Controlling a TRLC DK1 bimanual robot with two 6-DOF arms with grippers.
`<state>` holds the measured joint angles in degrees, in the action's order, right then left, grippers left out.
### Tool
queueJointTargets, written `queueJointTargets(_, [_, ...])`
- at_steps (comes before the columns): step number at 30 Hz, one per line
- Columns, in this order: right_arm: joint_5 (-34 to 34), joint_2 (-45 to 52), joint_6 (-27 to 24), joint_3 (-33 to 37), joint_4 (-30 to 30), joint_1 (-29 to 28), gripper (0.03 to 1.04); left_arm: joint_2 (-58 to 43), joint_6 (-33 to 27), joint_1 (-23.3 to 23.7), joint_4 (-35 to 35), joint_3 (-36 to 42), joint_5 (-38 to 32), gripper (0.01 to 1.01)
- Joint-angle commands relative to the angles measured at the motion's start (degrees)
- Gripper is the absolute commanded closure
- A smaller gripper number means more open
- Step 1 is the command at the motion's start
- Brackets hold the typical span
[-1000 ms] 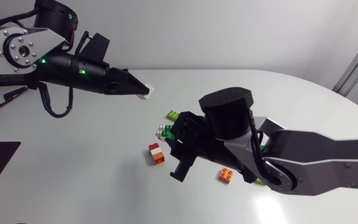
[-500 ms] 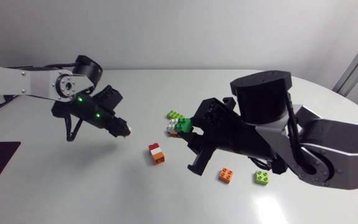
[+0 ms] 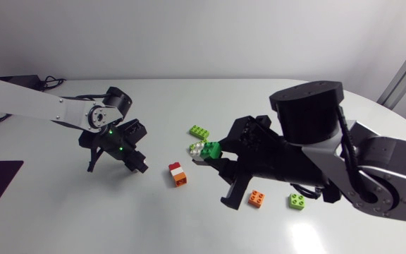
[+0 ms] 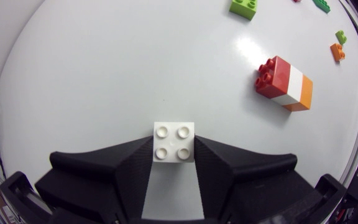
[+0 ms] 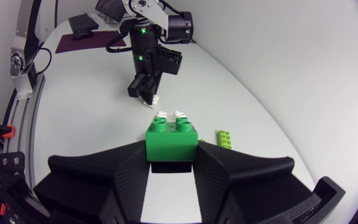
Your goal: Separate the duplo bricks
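My left gripper (image 3: pixel 140 167) hangs low over the table, left of the red-white-orange stack (image 3: pixel 177 174), and is shut on a white two-by-two brick (image 4: pixel 174 142). That stack (image 4: pixel 284 83) lies on its side ahead of it. My right gripper (image 3: pixel 213 152) is held above the table's middle, shut on a green brick (image 5: pixel 171 142) that has a white brick (image 5: pixel 169 115) joined to its far side. From the right wrist view the left gripper (image 5: pixel 145 87) shows pointing down at the table beyond the green brick.
A light green flat brick (image 3: pixel 199 131) lies behind the right gripper. An orange brick (image 3: pixel 256 198) and a lime brick (image 3: pixel 297 201) lie under my right arm near the front. The left arm's cable hangs beside its wrist.
My left arm has swung down from high at the back left to just above the table beside the stack, white brick still held. My right gripper has shifted right with the green brick.
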<state>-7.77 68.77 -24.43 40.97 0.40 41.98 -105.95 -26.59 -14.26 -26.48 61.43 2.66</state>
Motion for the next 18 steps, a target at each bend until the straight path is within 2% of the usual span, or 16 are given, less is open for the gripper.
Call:
queueJointTargets(1, [-1.19, -1.01, 0.96, -1.33, -1.02, -0.23, 0.78, -1.63, -1.71, 0.11, 1.08, -1.49, -0.37, 0.690])
queueJointTargets(3, [-2.16, -1.01, 0.96, -0.98, -1.81, -0.32, 0.78, -1.63, -2.41, 0.11, 1.78, -2.10, -0.37, 0.652])
queueJointTargets(7, [-4.01, -0.92, 0.87, -0.54, -2.51, -1.02, 0.78, -1.36, -3.82, 0.55, 2.57, -2.98, -0.37, 0.411])
queueJointTargets(13, [-6.20, -0.57, 0.87, 0.69, -4.36, -1.20, 0.78, 1.80, -6.28, 0.73, 3.28, -5.27, 1.04, 0.195])
queueJointTargets(18, [-10.07, 0.05, 0.69, 2.45, -7.17, -1.28, 0.78, 13.40, -11.47, 0.55, 3.28, -7.38, 6.66, 0.123])
